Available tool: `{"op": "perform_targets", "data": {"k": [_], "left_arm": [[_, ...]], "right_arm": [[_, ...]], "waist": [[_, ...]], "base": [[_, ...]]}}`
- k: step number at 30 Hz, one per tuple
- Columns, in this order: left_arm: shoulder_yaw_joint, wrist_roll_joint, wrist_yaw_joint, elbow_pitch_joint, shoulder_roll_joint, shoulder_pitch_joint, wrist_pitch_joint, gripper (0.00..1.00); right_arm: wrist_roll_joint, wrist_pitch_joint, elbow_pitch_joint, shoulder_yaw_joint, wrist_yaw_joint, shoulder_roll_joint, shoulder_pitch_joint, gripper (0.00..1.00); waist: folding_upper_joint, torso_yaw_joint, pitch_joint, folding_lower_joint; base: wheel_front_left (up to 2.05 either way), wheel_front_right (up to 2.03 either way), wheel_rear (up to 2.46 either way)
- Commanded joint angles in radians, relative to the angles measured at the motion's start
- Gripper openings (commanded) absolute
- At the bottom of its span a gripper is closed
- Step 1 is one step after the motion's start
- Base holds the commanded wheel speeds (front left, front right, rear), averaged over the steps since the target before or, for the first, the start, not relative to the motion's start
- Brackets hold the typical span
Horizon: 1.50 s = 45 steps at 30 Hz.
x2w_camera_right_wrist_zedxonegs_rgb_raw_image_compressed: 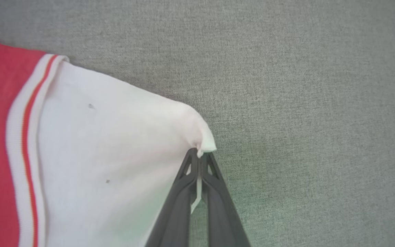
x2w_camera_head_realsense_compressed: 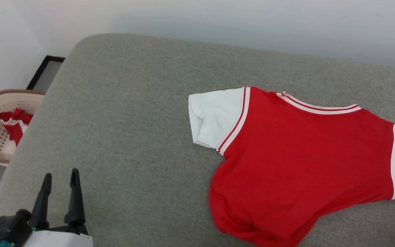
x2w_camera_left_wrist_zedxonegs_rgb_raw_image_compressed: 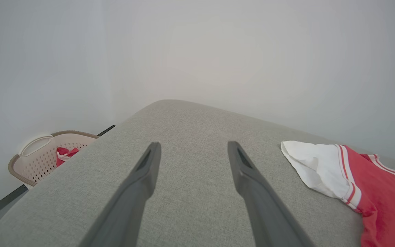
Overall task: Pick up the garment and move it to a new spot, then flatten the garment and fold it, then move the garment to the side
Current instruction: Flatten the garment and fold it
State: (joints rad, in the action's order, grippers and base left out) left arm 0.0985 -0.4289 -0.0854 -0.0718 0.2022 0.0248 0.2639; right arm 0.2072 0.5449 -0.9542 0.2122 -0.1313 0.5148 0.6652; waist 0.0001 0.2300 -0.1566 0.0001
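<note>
By the pale wall (x2w_camera_head_realsense_compressed: 218, 20), the grey cloth-covered desk (x2w_camera_head_realsense_compressed: 132, 103) carries the large red jersey shirt with white sleeves (x2w_camera_head_realsense_compressed: 303, 154) on its right half, the right hand (x2w_camera_right_wrist_zedxonegs_rgb_raw_image_compressed: 201, 154) clenched on a sleeve tip (x2w_camera_right_wrist_zedxonegs_rgb_raw_image_compressed: 207, 145), seemingly to pull it flat, the left hand (x2w_camera_head_realsense_compressed: 61, 173) idling released, near left.

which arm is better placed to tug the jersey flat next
Right, I'd say: the right hand is shut on a corner of the white sleeve of the garment, so it can pull straight away. The left hand is open over the grey cushion, apart from the cloth.
</note>
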Motion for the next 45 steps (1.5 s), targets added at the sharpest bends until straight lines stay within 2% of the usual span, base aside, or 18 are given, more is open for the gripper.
{"op": "perform_targets", "data": {"k": [1, 3, 4, 16, 30, 38, 45], "left_arm": [[0.003, 0.009, -0.006, -0.005, -0.002, -0.013, 0.000, 1.00], [0.005, 0.011, -0.011, -0.009, -0.004, -0.015, 0.000, 1.00], [0.005, 0.011, -0.012, -0.010, -0.005, -0.015, 0.000, 1.00], [0.017, 0.013, -0.021, -0.012, 0.009, 0.026, -0.005, 1.00], [0.025, -0.014, -0.017, 0.052, 0.069, 0.044, -0.072, 1.00], [0.015, -0.022, -0.016, 0.070, 0.075, 0.043, -0.083, 1.00], [-0.010, -0.029, -0.023, 0.077, 0.081, 0.005, -0.089, 1.00]], "right_arm": [[-0.011, -0.018, -0.013, 0.006, 0.001, -0.004, 0.009, 0.36], [-0.015, -0.030, -0.024, 0.003, 0.001, -0.014, 0.017, 0.95], [-0.013, -0.038, -0.029, 0.004, 0.001, -0.018, 0.021, 1.00], [0.021, -0.075, -0.019, -0.046, 0.001, -0.056, -0.014, 1.00], [0.150, -0.215, 0.269, -0.156, 0.001, -0.092, -0.150, 1.00], [0.162, -0.186, 0.340, -0.158, 0.001, -0.077, -0.143, 1.00], [0.171, -0.105, 0.288, -0.128, 0.001, -0.054, -0.093, 1.00]], "waist": [[-0.0001, -0.002, -0.001, -0.0001], [-0.0001, -0.006, 0.000, -0.0001], [-0.0001, -0.009, 0.003, -0.0001], [-0.0001, -0.073, 0.066, -0.0001], [-0.0001, -0.193, 0.116, -0.0001], [-0.0001, -0.214, 0.103, -0.0001], [-0.0001, -0.185, 0.045, -0.0001]], "base": [[0.00, 0.00, 0.00], [0.00, 0.00, 0.00], [0.00, 0.00, 0.00], [0.00, 0.00, 0.00], [0.00, 0.00, 0.00], [0.00, 0.00, 0.00], [0.00, 0.00, 0.00]]}}
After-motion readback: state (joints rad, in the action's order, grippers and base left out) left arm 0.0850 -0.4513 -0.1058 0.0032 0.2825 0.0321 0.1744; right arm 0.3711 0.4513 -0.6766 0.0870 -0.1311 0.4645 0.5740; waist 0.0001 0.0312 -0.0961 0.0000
